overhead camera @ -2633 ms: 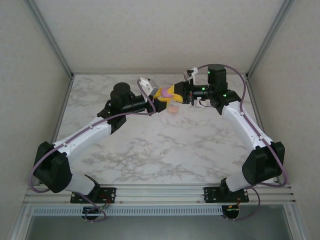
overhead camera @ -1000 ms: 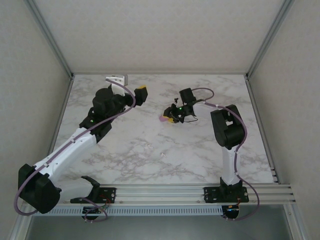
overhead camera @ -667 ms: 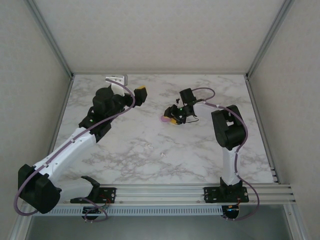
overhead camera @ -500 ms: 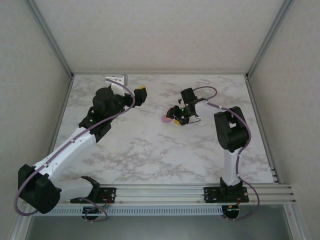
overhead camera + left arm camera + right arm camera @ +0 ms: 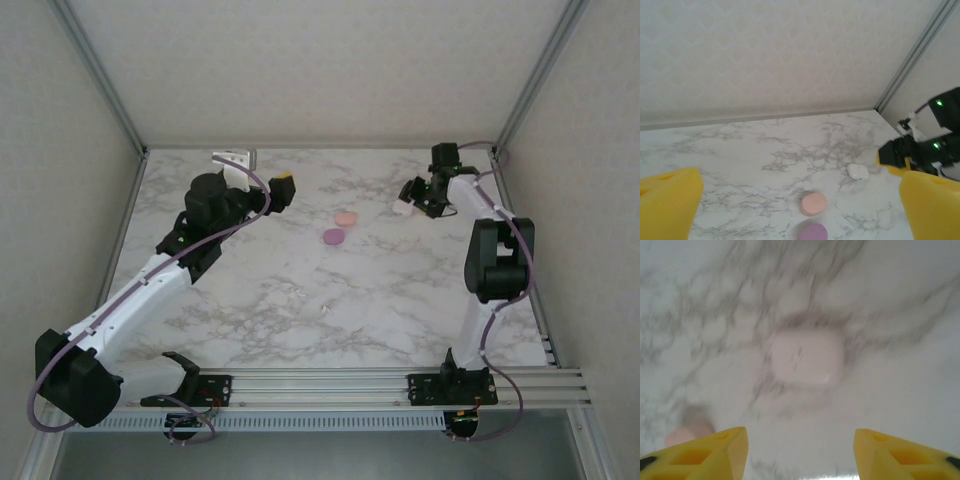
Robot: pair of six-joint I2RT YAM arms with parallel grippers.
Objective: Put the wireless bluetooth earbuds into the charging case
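Note:
Three closed charging cases lie on the marble table [image 5: 300,290]: a peach one [image 5: 346,218] [image 5: 813,203], a purple one [image 5: 334,237] [image 5: 812,233] just in front of it, and a white one [image 5: 403,208] [image 5: 858,171] [image 5: 807,356] at the far right. The earbuds are out of view. My right gripper [image 5: 415,194] [image 5: 800,435] hovers open just short of the white case, nothing between its yellow fingers. Raised over the far left of the table, my left gripper [image 5: 283,188] [image 5: 800,180] stands wide open and empty, looking toward the cases.
Patterned walls and metal frame posts [image 5: 528,78] close the table in at the back and sides. The right arm's elbow [image 5: 497,262] stands near the right edge. Bare marble stretches in front of the cases.
My right gripper let go at the purple case, opened, and swung from the table's middle to the white case at the far right. The peach case now shows. The left arm moved back to the left and opened its gripper wide.

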